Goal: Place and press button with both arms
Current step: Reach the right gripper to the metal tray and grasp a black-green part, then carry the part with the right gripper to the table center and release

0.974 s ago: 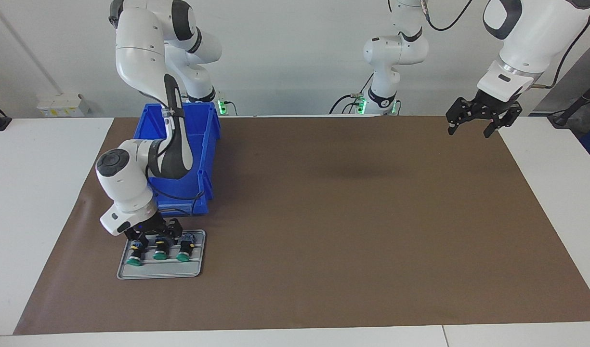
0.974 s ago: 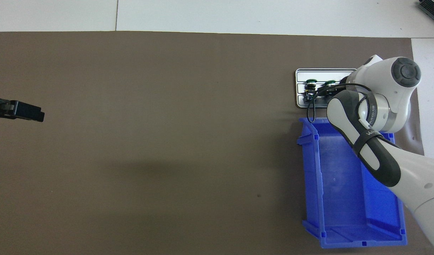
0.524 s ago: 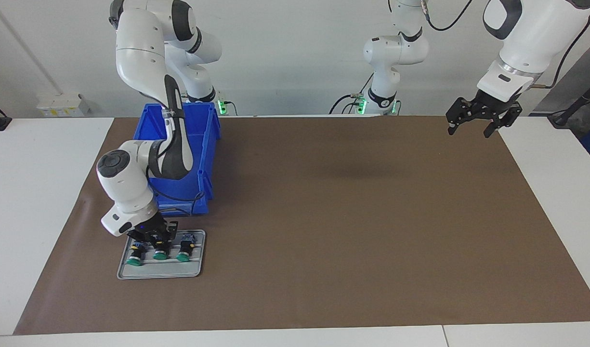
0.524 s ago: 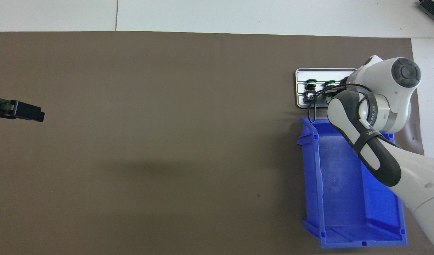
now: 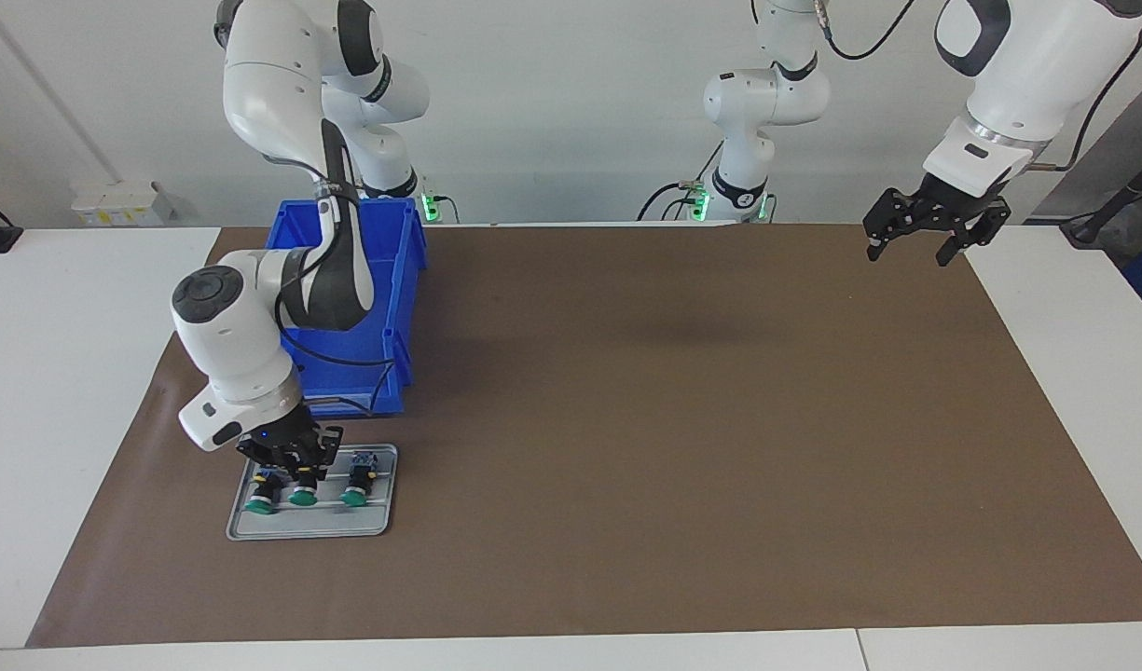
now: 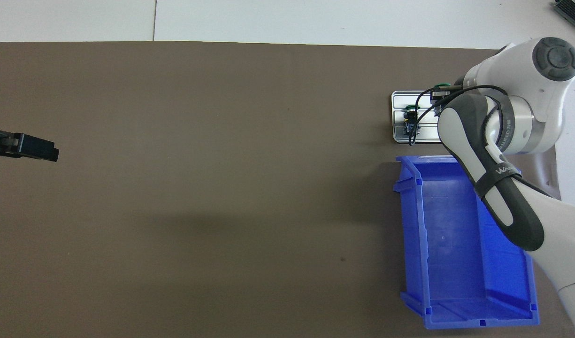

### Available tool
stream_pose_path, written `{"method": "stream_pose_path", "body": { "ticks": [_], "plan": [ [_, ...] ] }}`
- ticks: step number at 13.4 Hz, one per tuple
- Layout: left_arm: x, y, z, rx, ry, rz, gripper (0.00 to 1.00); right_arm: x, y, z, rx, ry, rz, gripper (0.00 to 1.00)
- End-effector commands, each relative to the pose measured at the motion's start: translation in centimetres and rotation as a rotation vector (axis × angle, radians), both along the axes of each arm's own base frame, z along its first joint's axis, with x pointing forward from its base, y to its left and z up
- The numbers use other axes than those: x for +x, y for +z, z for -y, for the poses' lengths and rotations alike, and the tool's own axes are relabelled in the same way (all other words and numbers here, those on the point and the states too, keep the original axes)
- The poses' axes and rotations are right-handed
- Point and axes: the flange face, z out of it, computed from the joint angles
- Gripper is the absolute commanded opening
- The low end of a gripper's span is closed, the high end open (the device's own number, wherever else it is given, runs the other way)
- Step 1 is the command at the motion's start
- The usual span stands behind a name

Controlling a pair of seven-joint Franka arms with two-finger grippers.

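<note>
Three green-capped buttons are at the grey tray in the facing view. My right gripper is shut on the middle button and holds it just above the tray. The other two buttons lie in the tray on either side of it. In the overhead view the held button's green cap shows beside my right wrist, one button lies on the tray, and the third is hidden under the arm. My left gripper is open, raised over the mat's corner, and waits.
An open blue bin stands on the brown mat right next to the tray, nearer to the robots; it also shows in the overhead view. My right arm reaches over the bin.
My right gripper closed on the middle button and has risen a little with it; in the overhead view its green cap has moved off its tray slot. The left arm has not moved.
</note>
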Motion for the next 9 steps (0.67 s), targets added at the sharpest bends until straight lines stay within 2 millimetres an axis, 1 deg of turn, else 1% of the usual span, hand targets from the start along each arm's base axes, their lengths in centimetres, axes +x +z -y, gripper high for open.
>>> {"method": "stream_pose_path", "body": {
  "ticks": [1, 2, 4, 7, 9],
  "plan": [
    [-0.5, 0.1, -0.3, 0.019, 0.011, -0.006, 1.00, 0.7, 4.8, -1.8, 0.044, -0.250, -0.003, 0.00],
    [-0.5, 0.2, -0.3, 0.019, 0.011, -0.005, 1.00, 0.6, 5.4, -3.8, 0.070, -0.322, 0.000, 0.00],
    [-0.5, 0.1, -0.3, 0.019, 0.012, -0.006, 1.00, -0.3, 7.0, -8.8, 0.121, -0.489, 0.018, 0.00],
    [-0.5, 0.1, -0.3, 0.019, 0.011, -0.006, 1.00, -2.1, 7.3, -17.3, 0.186, -0.776, 0.027, 0.00],
    [-0.5, 0.1, -0.3, 0.019, 0.011, -0.006, 1.00, -4.3, 7.5, -23.2, 0.229, -0.915, 0.019, 0.00]
  ]
}}
